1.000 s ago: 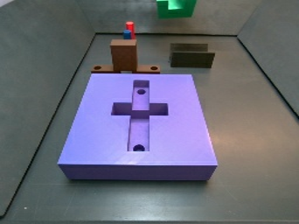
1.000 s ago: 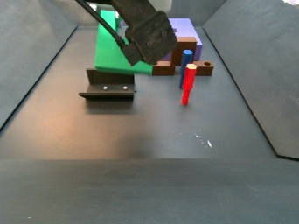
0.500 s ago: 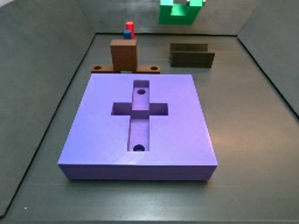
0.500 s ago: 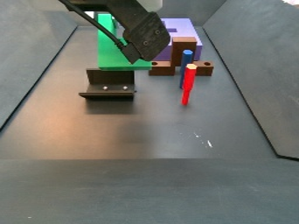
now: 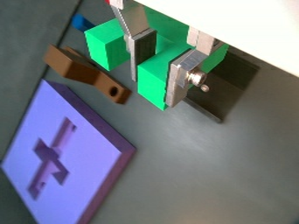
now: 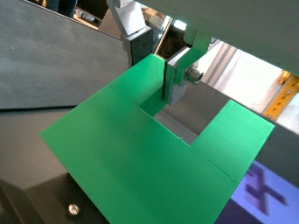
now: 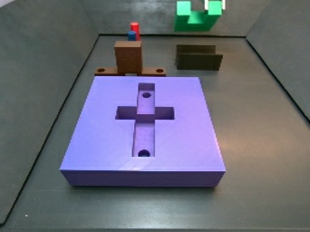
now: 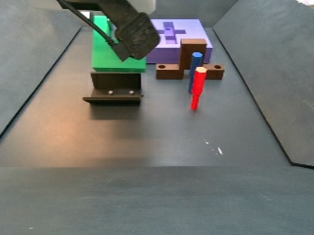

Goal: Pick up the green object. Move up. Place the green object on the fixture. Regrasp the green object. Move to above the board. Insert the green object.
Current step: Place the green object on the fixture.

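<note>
My gripper (image 8: 128, 32) is shut on one prong of the bright green U-shaped object (image 8: 108, 51) and holds it in the air. The silver fingers (image 5: 184, 75) clamp that prong in both wrist views, and the green object (image 6: 140, 153) fills most of one. The green object (image 7: 200, 11) hangs at the back, above the low dark fixture (image 7: 198, 58). The fixture also shows below the block in a side view (image 8: 113, 89) and in a wrist view (image 5: 225, 83). The lavender board (image 7: 151, 127) with its cross recess lies in front.
An upright brown block (image 7: 130, 56) with a red and a blue peg (image 7: 133, 31) behind it stands at the board's far end. The same pegs stand to the right of the fixture. Grey walls enclose the dark floor.
The gripper has carried the green object to the left in one side view. More of the block now shows at the top edge of the other.
</note>
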### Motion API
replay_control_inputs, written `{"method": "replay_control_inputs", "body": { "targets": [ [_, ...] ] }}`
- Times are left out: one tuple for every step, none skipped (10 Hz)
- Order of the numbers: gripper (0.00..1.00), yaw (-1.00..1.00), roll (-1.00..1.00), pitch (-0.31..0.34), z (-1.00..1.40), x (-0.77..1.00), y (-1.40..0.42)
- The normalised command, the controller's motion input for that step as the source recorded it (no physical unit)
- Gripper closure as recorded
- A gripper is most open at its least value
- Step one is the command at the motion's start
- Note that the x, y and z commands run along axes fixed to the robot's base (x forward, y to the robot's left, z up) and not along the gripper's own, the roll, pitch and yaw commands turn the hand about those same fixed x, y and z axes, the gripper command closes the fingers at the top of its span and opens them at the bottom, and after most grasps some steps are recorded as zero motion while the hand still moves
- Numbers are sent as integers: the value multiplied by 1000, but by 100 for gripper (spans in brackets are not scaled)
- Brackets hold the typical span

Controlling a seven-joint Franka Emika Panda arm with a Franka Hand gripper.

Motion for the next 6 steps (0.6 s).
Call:
{"method": "replay_control_inputs", "body": {
  "targets": [
    [100, -31, 109, -157, -377, 751, -77],
    [100, 0, 49, -54, -303, 486, -57],
    [100, 0, 20, 0, -271, 429, -26],
    [100, 0, 103, 6, -389, 231, -49],
    [100, 0, 86, 34, -463, 0, 0],
    [100, 0, 60, 103, -440, 89, 0]
  ]
}}
